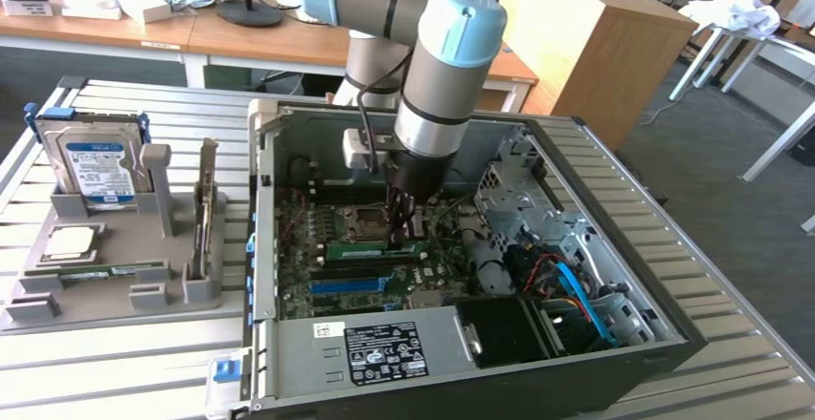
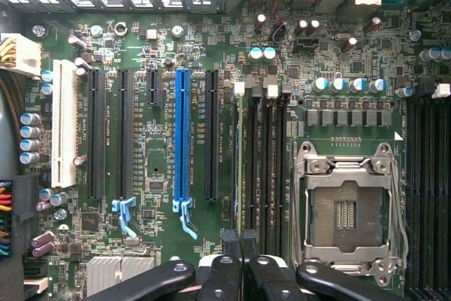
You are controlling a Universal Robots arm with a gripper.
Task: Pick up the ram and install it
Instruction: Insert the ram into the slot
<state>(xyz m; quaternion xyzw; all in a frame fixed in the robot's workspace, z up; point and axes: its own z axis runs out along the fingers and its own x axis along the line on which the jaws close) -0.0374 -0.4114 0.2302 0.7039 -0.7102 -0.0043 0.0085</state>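
Ok, I'm on the install step, not the pick. The arm is reaching down into the open PC case and the gripper sits right over the mobo. In the wrist view the gripper has its fingertips pinched together, and the ram runs edge-on out from between them, so I read it as clamped on the stick's top edge. From the exterior view the ram is a green strip at the fingertips, lying along the DIMM slot bank between the blue PCIe slot and the empty CPU socket. I can't tell if it's fully seated or just resting in the slot. The white latch at the far end gives no clear read. IMO seating calls for a straight-down push with no tilt, the stick square in the slot, and the end clips snapping in.
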